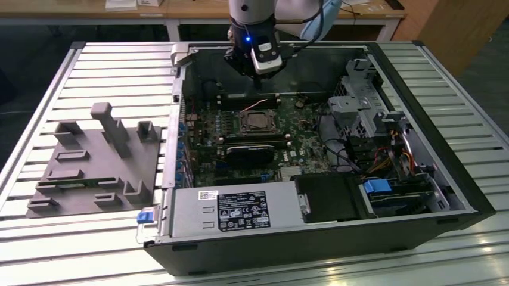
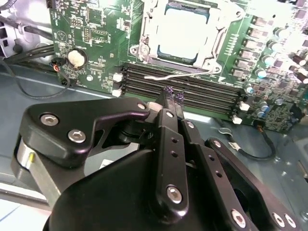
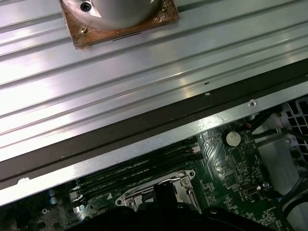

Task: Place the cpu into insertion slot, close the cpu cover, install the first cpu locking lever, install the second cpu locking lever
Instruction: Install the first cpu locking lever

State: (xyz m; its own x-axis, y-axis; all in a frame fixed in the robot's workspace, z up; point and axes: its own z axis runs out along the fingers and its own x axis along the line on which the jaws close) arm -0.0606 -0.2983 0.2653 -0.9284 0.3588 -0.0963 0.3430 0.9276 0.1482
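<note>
The cpu [image 2: 182,34] lies in the insertion slot [image 2: 138,48], with the cpu cover [image 2: 219,29] down around it. In the exterior view the gripper [image 1: 260,71] hangs at 12 o'clock from the slot, near the memory slots [image 2: 202,91]. Its fingers [image 2: 168,125] are pressed together, holding nothing.

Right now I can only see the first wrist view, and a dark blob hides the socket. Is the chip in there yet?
Observer: Yes. In the second wrist view the cpu lies flat, and its pale top shows through the square window of the cpu cover.
Operator: Is the claw holding anything?
Observer: No. In that same view the claw is shut with nothing between its fingers, and the long black memory slots lie just beyond its tips.
</note>
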